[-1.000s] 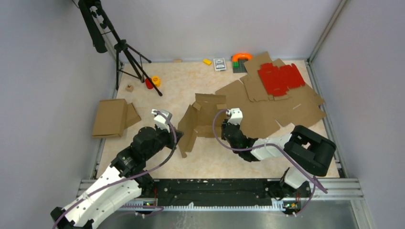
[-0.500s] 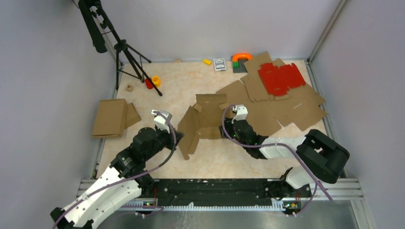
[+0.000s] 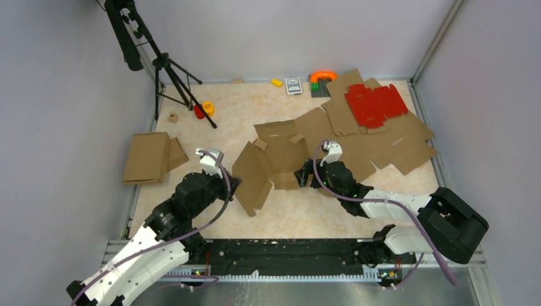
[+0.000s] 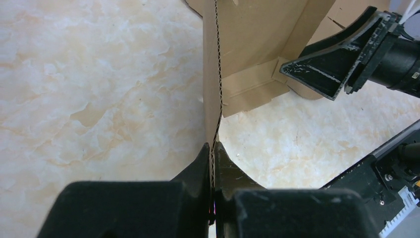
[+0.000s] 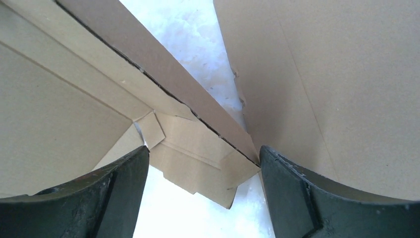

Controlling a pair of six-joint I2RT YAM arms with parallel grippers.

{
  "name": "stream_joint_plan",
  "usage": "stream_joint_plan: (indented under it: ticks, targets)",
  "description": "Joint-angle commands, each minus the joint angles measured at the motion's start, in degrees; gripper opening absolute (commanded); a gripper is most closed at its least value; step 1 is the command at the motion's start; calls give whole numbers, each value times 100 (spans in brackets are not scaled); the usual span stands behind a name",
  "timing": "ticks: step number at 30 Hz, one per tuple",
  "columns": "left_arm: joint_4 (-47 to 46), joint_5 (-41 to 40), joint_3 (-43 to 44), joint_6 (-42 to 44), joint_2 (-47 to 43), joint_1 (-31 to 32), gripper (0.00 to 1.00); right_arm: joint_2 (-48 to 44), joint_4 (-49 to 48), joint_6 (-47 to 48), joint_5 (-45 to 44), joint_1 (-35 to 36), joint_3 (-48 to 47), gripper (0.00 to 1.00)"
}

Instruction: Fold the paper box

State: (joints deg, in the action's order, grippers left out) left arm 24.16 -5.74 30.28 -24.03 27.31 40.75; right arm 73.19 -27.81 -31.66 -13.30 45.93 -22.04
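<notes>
At the middle of the table (image 3: 306, 217) lies the paper box (image 3: 274, 162), half raised. Its left wall stands up on edge, its back panel leans away, and its floor lies flat between the two arms.

Over the last second the whole piece has slid a little to the left and opened wider, and the back panel now lies farther from the arms than it did. The left gripper (image 4: 213, 148) has kept its hold. Its fingers are pressed together on the near end of the standing left wall, and the corrugated edge runs straight up out of them in the left wrist view.

The right gripper (image 3: 305, 179) is what has changed most. It has turned only a little, still lying low and pointing left, at the box's near right corner, while its arm has stretched out to the right. Its fingers (image 5: 292, 193) stand apart, with the small corner flap and a raised edge between them and nothing pinched.

I judge that the right side is being lined up for the next crease. That wall is not yet raised, so most of the folding remains.

Just beyond the box on the right is a pile of flat cardboard sheets (image 3: 383, 150) with a red sheet (image 3: 375, 105) on top. A folded carton (image 3: 148, 157) sits well apart on the left.
</notes>
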Motion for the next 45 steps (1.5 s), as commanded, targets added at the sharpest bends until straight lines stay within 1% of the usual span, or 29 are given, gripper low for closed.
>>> stream_joint_plan:
  ticks: [1,5,10,14,16,20,24,27,31,34,37,40,42,45]
  targets:
    - [-76,-241,-20,-236,-97,29,0,-322,36,-183,162,-113,116,82]
    - [-153,-154,-79,-251,-157,26,0,-288,319,-438,306,-207,47,82]
    - [-206,-38,-116,-201,-183,29,0,-111,761,-848,41,-247,-124,82]
    - [-283,100,-115,-83,-150,29,0,112,313,-940,194,-310,-29,83]
    - [-278,137,-94,21,-103,29,0,280,319,-890,242,-392,-149,83]
    - [-196,176,32,195,-5,29,0,539,154,-872,709,-809,-375,82]
    - [-98,163,150,361,60,30,0,825,142,-686,1067,-1150,-735,80]
    - [-78,193,207,439,113,29,0,1172,407,-734,1433,-1343,-1140,74]
    - [-108,240,233,448,137,29,0,1526,661,-1406,1647,-1474,-1371,69]
    - [-192,317,194,455,136,30,0,1672,578,-1787,1555,-1487,-1363,68]
    - [-150,291,224,536,142,29,0,1701,630,-1550,1365,-1555,-1483,68]
    - [-67,230,316,598,154,29,0,1679,480,-765,1520,-1747,-1572,70]
    - [-15,267,401,661,206,30,0,1718,237,-183,2109,-1991,-1596,73]
    - [28,306,471,721,289,31,0,1924,86,-137,2707,-2373,-1730,75]
